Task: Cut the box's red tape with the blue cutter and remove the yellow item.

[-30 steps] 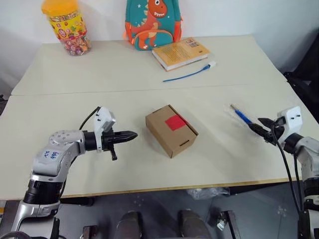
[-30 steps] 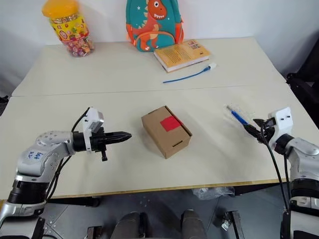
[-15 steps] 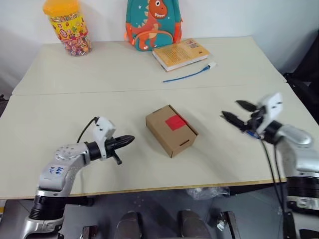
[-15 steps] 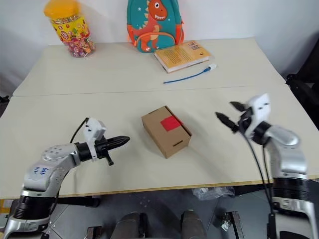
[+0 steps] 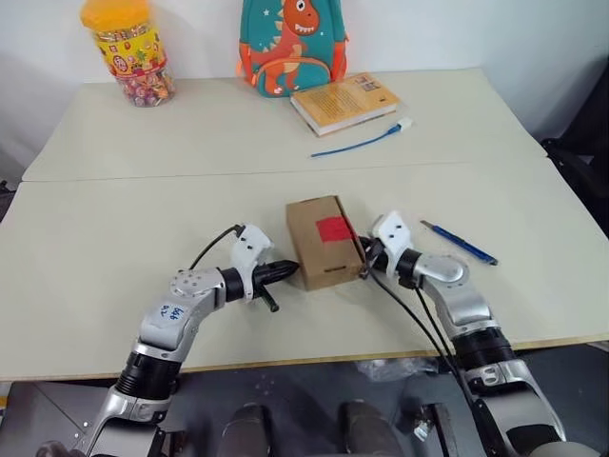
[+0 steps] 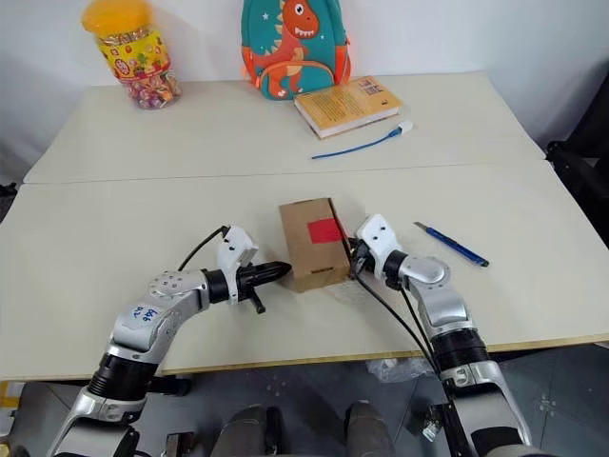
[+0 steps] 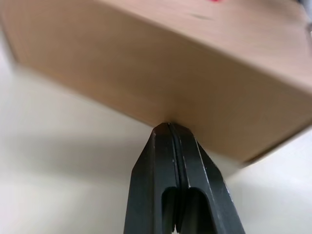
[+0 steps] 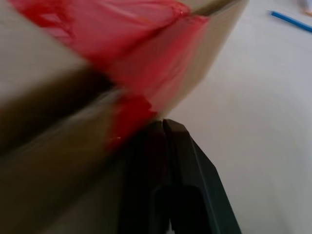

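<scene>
Box (image 5: 318, 242) sits mid-worktop, red tape (image 5: 333, 228) on top, already cut. Both pincers are fully closed with nothing held, pressed against the box from opposite sides: left pincer (image 5: 284, 271) at the box's 8 o'clock corner, tip touching the side wall; right pincer (image 5: 365, 259) at its 3-4 o'clock edge, tip right by the tape where it wraps over the side.

Step in hand, as I read it: squaring or steadying the box between two closed tips. Cutting done.

Cutter (image 5: 460, 243) lies flat on the worktop at 3 o'clock from the box, just beyond the right arm, already put down. Yellow item presumably inside the box.

Next move calls for: closed pincers shift the box toward the near edge, then go on to open it. Left should keep bracing so the box doesn't skid while being opened.

Surroundings, all well clear at the far edge: candy jar (image 5: 126, 52) at 11 o'clock, dino backpack (image 5: 290, 43) at 12, book (image 5: 344, 101) and blue cable (image 5: 360, 143) at 1. Nothing blocks the path to the cutter. Risk: the right arm's own cable (image 5: 409, 319) trails near the box edge and could snag.
</scene>
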You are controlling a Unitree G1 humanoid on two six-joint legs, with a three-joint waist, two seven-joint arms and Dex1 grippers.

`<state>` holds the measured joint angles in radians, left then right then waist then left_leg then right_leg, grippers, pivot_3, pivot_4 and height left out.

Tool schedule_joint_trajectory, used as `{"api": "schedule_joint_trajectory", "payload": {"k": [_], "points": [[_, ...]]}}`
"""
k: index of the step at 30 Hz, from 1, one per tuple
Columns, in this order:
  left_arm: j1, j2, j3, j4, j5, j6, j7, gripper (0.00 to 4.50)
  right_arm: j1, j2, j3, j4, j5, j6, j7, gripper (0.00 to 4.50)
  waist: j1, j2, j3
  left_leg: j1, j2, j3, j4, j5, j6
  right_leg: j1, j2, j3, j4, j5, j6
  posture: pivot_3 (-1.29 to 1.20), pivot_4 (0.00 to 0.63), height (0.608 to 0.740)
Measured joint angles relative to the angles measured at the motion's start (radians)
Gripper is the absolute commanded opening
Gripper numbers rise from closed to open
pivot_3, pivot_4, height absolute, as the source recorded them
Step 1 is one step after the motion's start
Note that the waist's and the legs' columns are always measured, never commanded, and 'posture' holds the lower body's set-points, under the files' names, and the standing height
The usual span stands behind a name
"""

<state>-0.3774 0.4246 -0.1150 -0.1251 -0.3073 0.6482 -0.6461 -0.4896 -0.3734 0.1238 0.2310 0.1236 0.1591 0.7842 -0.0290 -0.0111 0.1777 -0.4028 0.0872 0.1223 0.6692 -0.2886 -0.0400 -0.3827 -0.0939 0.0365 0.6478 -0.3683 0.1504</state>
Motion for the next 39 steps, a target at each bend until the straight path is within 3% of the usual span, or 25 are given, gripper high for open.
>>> {"api": "schedule_joint_trajectory", "payload": {"k": [17,33,35,38,39], "points": [[0.159,0.135,0.063,-0.257,-0.083,0.162,-0.048,0.0,0.225,-0.063,0.037,-0.459,0.063,0.364,0.013,0.03,0.003,-0.001,0.0,0.0,0.0,0.0,-0.001,0.0,0.0,0.0,0.0,0.0,-0.004,0.0,0.0,0.0,0.15,0.74],[0.177,0.177,0.076,-0.275,-0.123,0.194,-0.069,0.0,0.254,-0.065,0.011,-0.503,0.134,0.405,-0.002,0.03,0.002,-0.003,-0.001,0.0,0.0,-0.001,-0.002,0.0,0.0,0.0,0.0,0.0,-0.005,0.0,-0.001,0.0,0.15,0.74],[0.184,0.181,0.076,-0.28,-0.126,0.193,-0.071,0.0,0.265,-0.066,-0.012,-0.504,0.147,0.407,-0.005,0.03,0.0,0.0,-0.001,-0.001,-0.006,-0.016,-0.007,0.003,0.002,0.012,-0.005,-0.015,-0.011,0.0,-0.001,0.0,0.15,0.74],[0.188,0.213,0.075,-0.291,-0.13,0.185,-0.091,0.0,0.269,-0.067,-0.059,-0.504,0.168,0.404,-0.026,0.03,-0.008,0.002,0.001,-0.003,-0.027,-0.067,-0.026,0.02,0.005,0.041,-0.024,-0.071,-0.025,0.0,-0.001,0.0,0.15,0.74],[0.194,0.243,0.08,-0.291,-0.13,0.178,-0.106,0.0,0.259,-0.065,-0.073,-0.506,0.179,0.406,-0.034,0.03,0.0,0.0,0.001,-0.003,-0.022,-0.062,-0.021,0.02,-0.001,0.031,-0.024,-0.069,-0.021,0.0,-0.002,0.0,0.15,0.74]]}}
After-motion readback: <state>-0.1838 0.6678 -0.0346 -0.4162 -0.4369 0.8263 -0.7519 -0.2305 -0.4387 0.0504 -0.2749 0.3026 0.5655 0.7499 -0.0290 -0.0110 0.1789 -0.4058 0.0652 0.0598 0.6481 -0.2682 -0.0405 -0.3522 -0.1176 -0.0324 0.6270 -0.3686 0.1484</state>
